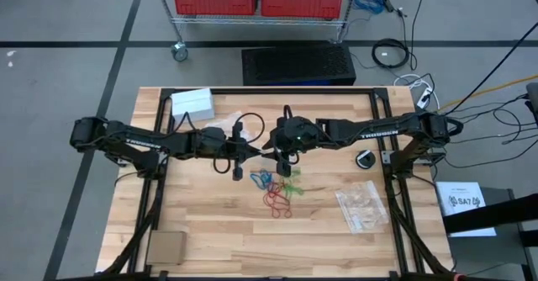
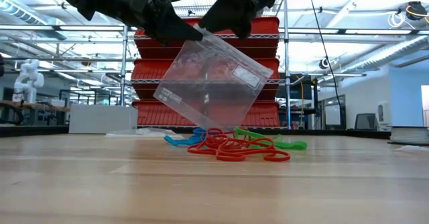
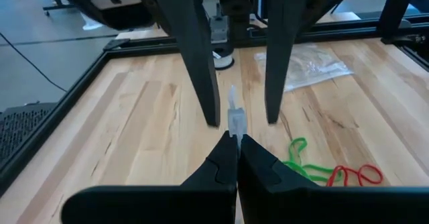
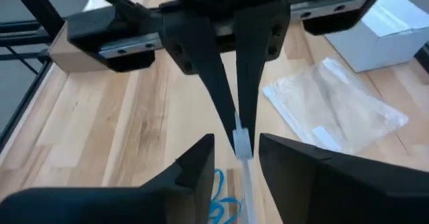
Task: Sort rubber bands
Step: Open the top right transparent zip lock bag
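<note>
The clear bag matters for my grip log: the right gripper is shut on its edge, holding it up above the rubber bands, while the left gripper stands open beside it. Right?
Sides swapped. The left gripper is shut on the clear bag above the rubber bands; the right gripper stands open around its edge, as both wrist views show.

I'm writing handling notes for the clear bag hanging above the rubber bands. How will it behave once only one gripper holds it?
The clear bag looks thin and floppy: pinched at its top edge by the shut left gripper, it hangs tilted, so it would probably swing. It seems very light. The open right gripper straddles that edge; smooth film may slip.
</note>
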